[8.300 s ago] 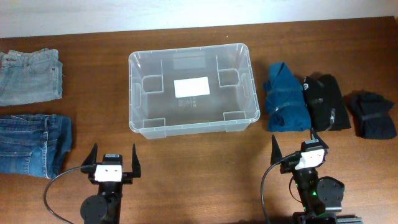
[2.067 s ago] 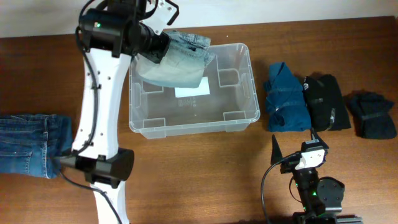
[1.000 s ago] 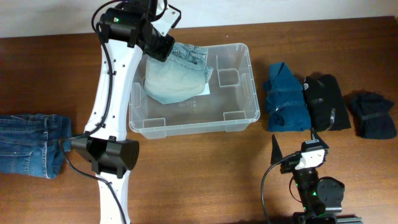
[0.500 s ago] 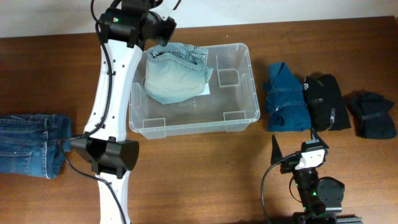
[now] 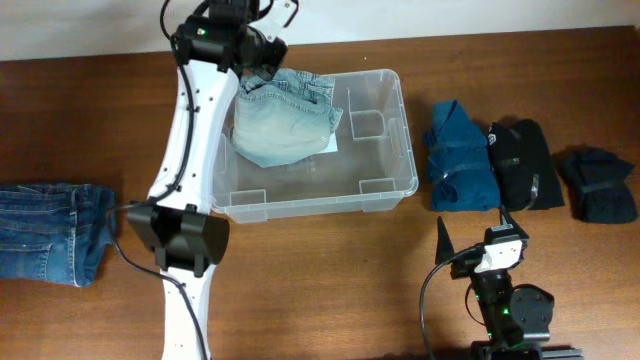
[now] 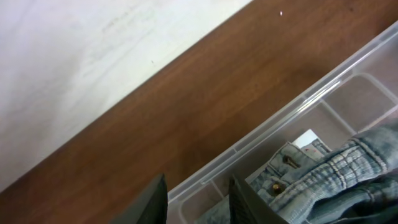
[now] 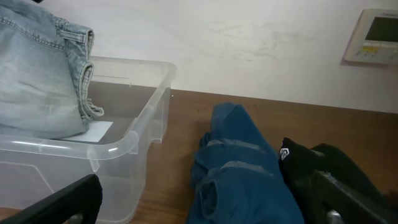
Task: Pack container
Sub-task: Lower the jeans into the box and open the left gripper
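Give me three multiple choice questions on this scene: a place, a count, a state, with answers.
1. Where are the light jeans? A) in the container B) on the table left of it C) on the black bundle
2. How many folded bundles lie right of the container? A) two B) three C) five
3. The right gripper is: A) shut on a bundle B) open and empty C) shut on the rim
A: they sit within its walls. B: blue, black, navy. B: fingers spread, nothing between.
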### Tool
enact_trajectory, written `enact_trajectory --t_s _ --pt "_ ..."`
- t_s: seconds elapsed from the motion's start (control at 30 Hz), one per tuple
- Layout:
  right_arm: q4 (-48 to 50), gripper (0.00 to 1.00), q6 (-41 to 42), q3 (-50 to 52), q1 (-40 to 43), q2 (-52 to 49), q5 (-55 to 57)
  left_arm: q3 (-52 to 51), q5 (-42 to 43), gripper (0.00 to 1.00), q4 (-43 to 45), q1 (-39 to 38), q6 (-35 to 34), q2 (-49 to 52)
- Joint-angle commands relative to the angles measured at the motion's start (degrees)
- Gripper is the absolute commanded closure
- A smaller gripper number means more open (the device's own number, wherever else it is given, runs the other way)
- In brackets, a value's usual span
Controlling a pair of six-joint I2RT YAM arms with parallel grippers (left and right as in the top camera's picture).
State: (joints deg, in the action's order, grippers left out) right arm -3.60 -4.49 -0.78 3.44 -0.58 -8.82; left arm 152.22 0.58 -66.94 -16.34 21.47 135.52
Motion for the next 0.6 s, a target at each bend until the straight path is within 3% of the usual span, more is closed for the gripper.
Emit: enact_trajectory --t_s 0.0,0.17,0.43,0.57 --pt "-0.1 0.02 0.5 0.5 0.4 0.3 0.5 0.5 -0.2 0.67 -1.2 -0.3 0.9 -0.1" --pt "-0.1 0.02 0.5 0.5 0.4 0.3 0.5 0.5 1.6 0.67 -6.3 -0.4 0.9 -0.1" --pt "-0.1 0.02 0.5 0.5 0.4 0.3 0.5 0.5 3.0 0.68 -25.7 -2.1 0.9 -0.3" --pt "-0.1 0.01 0.5 0.5 0.4 0.3 0.5 0.5 3.0 0.72 -28.5 -2.3 0.9 -2.5"
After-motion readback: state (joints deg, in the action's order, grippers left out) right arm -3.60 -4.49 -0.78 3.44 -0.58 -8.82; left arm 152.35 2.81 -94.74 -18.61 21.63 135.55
